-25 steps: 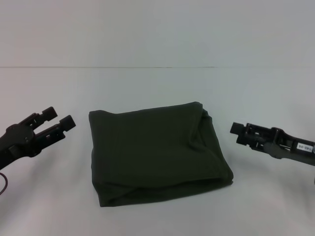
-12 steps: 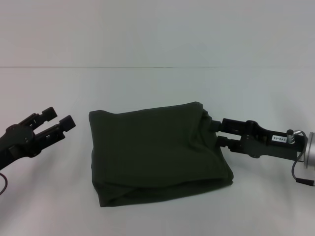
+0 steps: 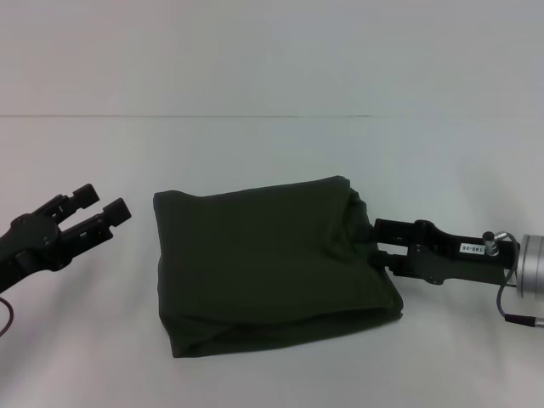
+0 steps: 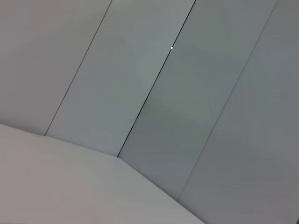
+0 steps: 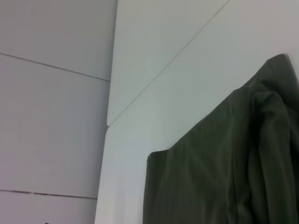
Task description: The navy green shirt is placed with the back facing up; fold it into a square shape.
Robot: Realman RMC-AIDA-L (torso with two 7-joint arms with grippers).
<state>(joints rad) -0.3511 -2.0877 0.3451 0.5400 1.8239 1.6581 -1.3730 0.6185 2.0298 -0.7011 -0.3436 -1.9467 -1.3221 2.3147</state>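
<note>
1. The navy green shirt [image 3: 268, 263] lies folded into a roughly square bundle at the middle of the white surface [image 3: 272, 153], its near edge showing stacked layers and its right side creased in loose folds.
2. The right gripper [image 3: 379, 240] reaches in level from the right and meets the right edge of the shirt about halfway along that side; its jaws stand wide apart, their tips against the cloth or just inside the folds. No fabric is pinched between them.
3. Behind the right gripper runs its black body with a small white label, then a silver cylindrical wrist section with a thin cable.
4. The left gripper [image 3: 106, 206] sits well to the left of the shirt, apart from it, with its jaws spread and nothing between them.
5. The right wrist view shows the shirt [image 5: 224, 158] close up, with a straight folded edge and bunched folds at one side, lying on the white surface [image 5: 187, 84].
6. The left wrist view shows only pale wall panels and a bare corner of the surface [image 4: 70, 186].
</note>
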